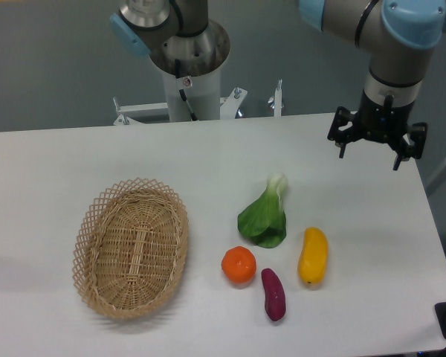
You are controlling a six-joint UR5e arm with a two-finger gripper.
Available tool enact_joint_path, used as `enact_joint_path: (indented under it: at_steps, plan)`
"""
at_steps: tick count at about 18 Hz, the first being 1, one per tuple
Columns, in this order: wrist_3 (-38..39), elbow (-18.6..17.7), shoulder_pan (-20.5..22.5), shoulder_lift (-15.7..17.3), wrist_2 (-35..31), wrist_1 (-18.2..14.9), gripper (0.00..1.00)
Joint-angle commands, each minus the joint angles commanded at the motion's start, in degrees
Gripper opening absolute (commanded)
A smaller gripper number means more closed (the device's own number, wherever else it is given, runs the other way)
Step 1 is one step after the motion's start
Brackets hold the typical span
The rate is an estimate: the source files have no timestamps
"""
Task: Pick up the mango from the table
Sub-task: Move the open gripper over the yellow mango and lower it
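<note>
Mango [313, 256]: smooth, elongated oval, yellow shading to orange toward the lower end, slightly curved. Lies flat on the white tabletop [52, 171], front-right area, long axis roughly up-down in the view. Nothing on top of it, nothing touching it.

Neighbours: dark purple sweet potato [273, 294] just left and slightly in front, small gap between. Round orange [238, 265] further left, beside the sweet potato's upper end. Green bok choy [265, 215] behind-left of the mango, leaf end near but apart. Oval wicker basket [131, 248] well apart on the left side, nothing visible in it.

End effector [377, 146] hangs above the back-right part of the tabletop, well apart from the mango, pointing down. Fingers [343, 144] spread wide, nothing between them. Right side of the mango faces bare tabletop.
</note>
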State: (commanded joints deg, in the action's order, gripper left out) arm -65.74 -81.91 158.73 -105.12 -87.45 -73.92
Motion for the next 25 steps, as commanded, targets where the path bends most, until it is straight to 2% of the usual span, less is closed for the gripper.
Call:
enact_joint_path:
  at_steps: [6,7,11,12,15,19,21,25]
  plan:
    - [-0.8,-2.2,0.2,0.6,0.4,0.9,1.0]
    - [-1.7,-3.3,0.2,0.7,0.4,2.1,1.0]
    - [-2.8,-7.6,0.4,1.0,0.4,11.1,1.0]
    - [-2.6,-8.3,0.2,1.0,0.4,12.0,1.0]
    - [-1.3,-9.0,-0.3,0.8,0.3,11.8,1.0]
    - [2.5,-13.1,-0.8,0.4,0.5,13.2,1.0]
    - [3.0,-13.6,-1.5,-0.5,1.1,14.9,1.0]
    - [9.9,-13.6,-2.4,-4.0,5.4,20.2,1.0]
